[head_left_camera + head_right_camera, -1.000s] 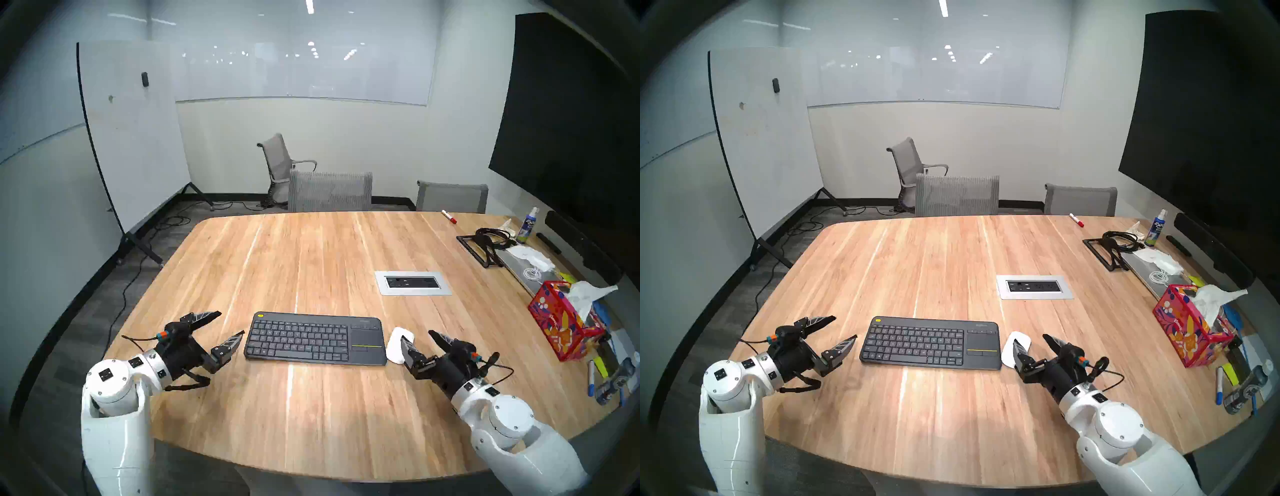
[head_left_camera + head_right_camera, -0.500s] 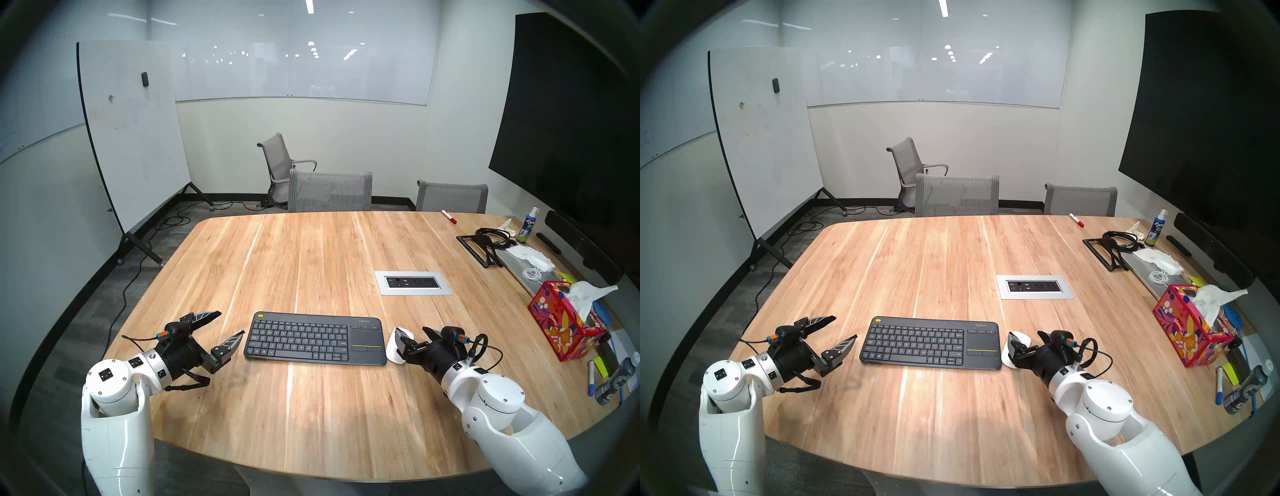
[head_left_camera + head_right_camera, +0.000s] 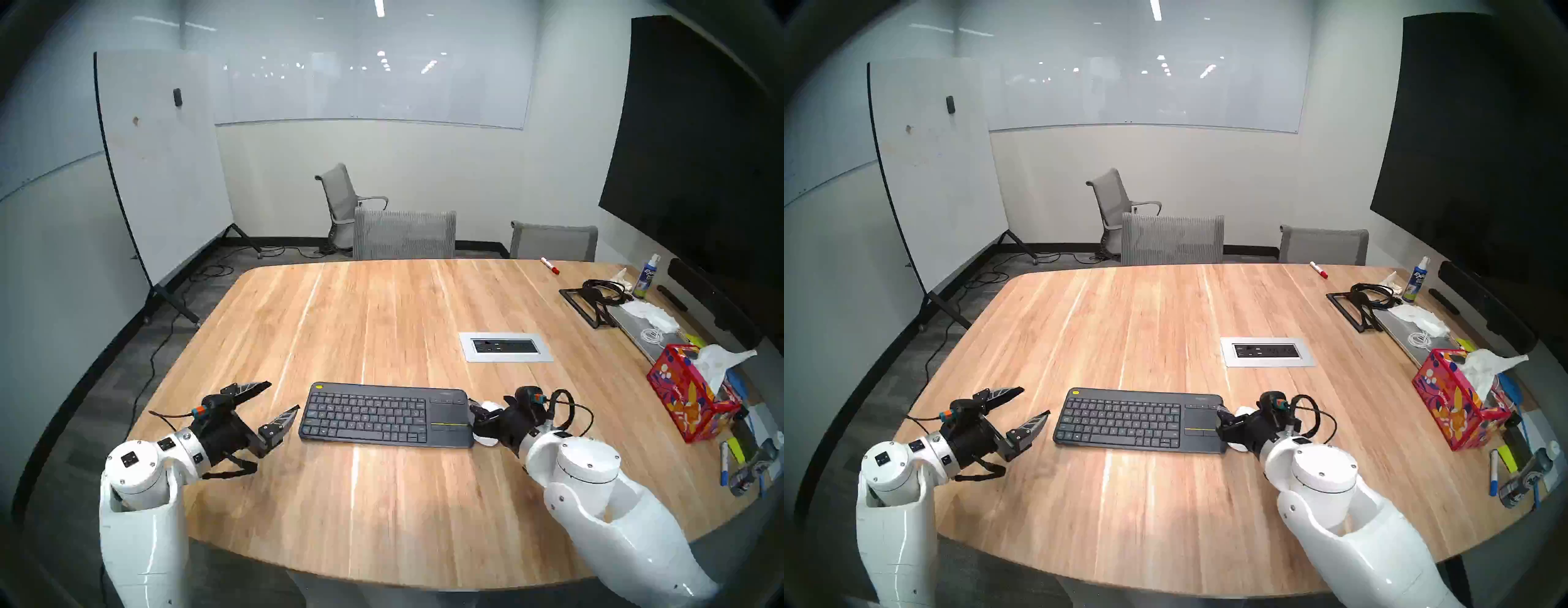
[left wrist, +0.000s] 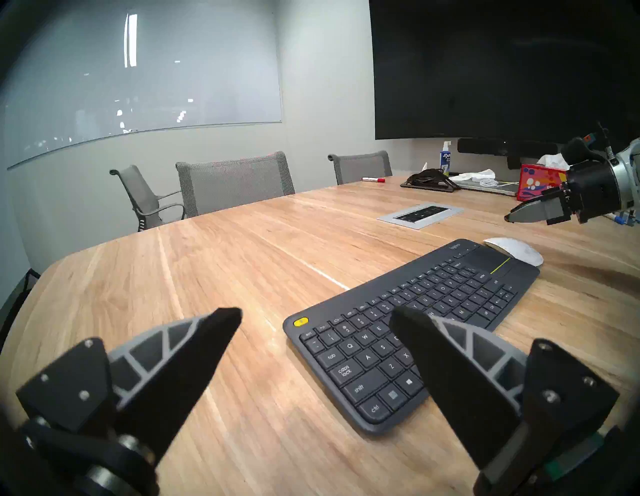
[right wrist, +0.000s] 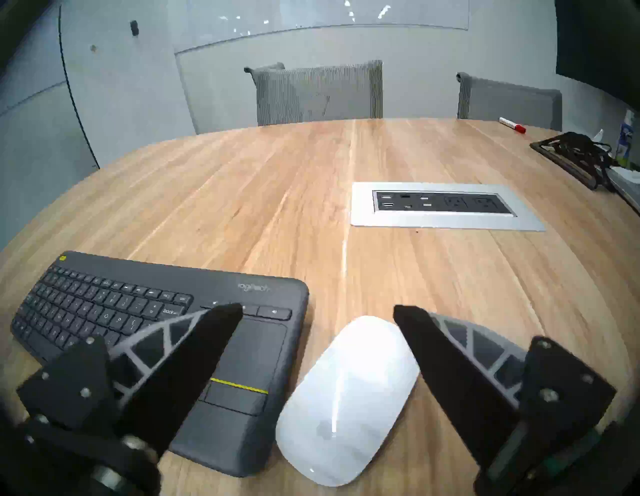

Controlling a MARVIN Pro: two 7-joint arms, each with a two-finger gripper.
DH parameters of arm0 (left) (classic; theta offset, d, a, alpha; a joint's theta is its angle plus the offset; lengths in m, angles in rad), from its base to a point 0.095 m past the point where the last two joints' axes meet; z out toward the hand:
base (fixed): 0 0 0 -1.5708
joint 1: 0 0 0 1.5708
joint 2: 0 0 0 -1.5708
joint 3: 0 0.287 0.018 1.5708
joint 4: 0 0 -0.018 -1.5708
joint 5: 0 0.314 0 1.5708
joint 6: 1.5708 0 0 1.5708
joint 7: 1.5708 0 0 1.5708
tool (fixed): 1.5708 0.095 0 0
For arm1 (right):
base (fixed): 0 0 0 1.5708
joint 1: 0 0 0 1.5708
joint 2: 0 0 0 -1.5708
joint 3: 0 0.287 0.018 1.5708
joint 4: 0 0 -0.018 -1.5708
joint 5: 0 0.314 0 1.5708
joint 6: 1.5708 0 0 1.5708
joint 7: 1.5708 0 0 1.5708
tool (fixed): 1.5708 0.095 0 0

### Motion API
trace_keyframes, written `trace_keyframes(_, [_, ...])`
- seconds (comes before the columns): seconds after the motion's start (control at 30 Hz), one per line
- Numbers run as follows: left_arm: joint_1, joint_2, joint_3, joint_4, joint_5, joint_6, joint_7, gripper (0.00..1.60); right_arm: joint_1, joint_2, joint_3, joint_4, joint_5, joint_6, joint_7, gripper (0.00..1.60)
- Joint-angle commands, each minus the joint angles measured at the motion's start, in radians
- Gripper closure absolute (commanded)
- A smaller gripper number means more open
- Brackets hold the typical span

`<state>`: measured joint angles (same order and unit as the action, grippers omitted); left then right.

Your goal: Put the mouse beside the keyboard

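Office mtg room — wood worktop [image 3: 382, 322] w/ inset outlet panel [image 3: 505, 347], mesh chairs [image 3: 404, 235], whiteboards [image 3: 165, 165], wall screen [image 3: 695, 140].
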<state>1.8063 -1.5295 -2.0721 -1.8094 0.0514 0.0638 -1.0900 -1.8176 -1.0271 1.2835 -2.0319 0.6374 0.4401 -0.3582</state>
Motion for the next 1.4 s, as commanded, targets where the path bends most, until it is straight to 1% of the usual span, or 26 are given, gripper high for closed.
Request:
trace_keyframes(0.0, [0.001, 0.000, -0.003, -0.019, 0.000, 0.000, 0.001, 0.00, 0.074, -0.114, -0.048, -0.009, 0.020, 0.017, -0.120, 0.00])
trace_keyframes(0.03, [0.001, 0.000, -0.003, -0.019, 0.000, 0.000, 0.001, 0.00, 0.075, -0.140, -0.049, -0.005, 0.015, 0.023, -0.142, 0.00])
trace_keyframes(0.07, [0.001, 0.000, -0.003, -0.019, 0.000, 0.000, 0.001, 0.00, 0.080, -0.157, -0.058, 0.000, 0.015, 0.023, -0.182, 0.00])
trace_keyframes(0.1, [0.001, 0.000, -0.003, -0.020, 0.000, 0.001, 0.001, 0.00, 0.082, -0.163, -0.062, 0.004, 0.021, 0.015, -0.200, 0.00])
trace_keyframes(0.13, [0.001, 0.000, -0.003, -0.020, 0.000, 0.001, 0.001, 0.00, 0.082, -0.163, -0.062, 0.004, 0.021, 0.015, -0.200, 0.00])
trace_keyframes(0.17, [0.002, 0.000, -0.003, -0.020, 0.000, 0.001, 0.001, 0.00, 0.083, -0.181, -0.063, 0.014, 0.001, -0.007, -0.225, 0.00])
trace_keyframes(0.23, [0.002, 0.000, -0.003, -0.020, 0.000, 0.001, 0.001, 0.00, 0.083, -0.182, -0.062, 0.010, 0.004, -0.005, -0.236, 0.00])
trace_keyframes(0.33, [0.002, 0.000, -0.003, -0.021, 0.000, 0.001, 0.001, 0.00, 0.072, -0.174, -0.061, -0.022, 0.007, -0.005, -0.257, 0.00])
trace_keyframes(0.43, [0.002, -0.001, -0.003, -0.021, 0.000, 0.001, 0.002, 0.00, 0.069, -0.172, -0.060, -0.029, 0.008, -0.005, -0.263, 0.00])
trace_keyframes(0.63, [0.002, -0.001, -0.003, -0.021, 0.001, 0.002, 0.002, 0.00, 0.034, -0.149, -0.049, -0.071, 0.007, 0.003, -0.273, 0.00])
trace_keyframes(0.87, [0.002, -0.001, -0.003, -0.021, 0.001, 0.002, 0.002, 0.00, -0.039, -0.127, -0.051, -0.126, 0.011, 0.011, -0.279, 0.00])
trace_keyframes(1.07, [0.002, -0.001, -0.003, -0.022, 0.001, 0.002, 0.002, 0.00, -0.059, -0.116, -0.046, -0.133, 0.011, 0.003, -0.276, 0.00])
trace_keyframes(1.23, [0.002, -0.001, -0.003, -0.022, 0.001, 0.002, 0.002, 0.00, -0.065, -0.096, -0.002, -0.117, 0.026, -0.017, -0.263, 0.00])
trace_keyframes(1.37, [0.002, -0.001, -0.003, -0.022, 0.001, 0.002, 0.002, 0.00, -0.071, -0.093, 0.009, -0.108, 0.030, -0.028, -0.254, 0.00])
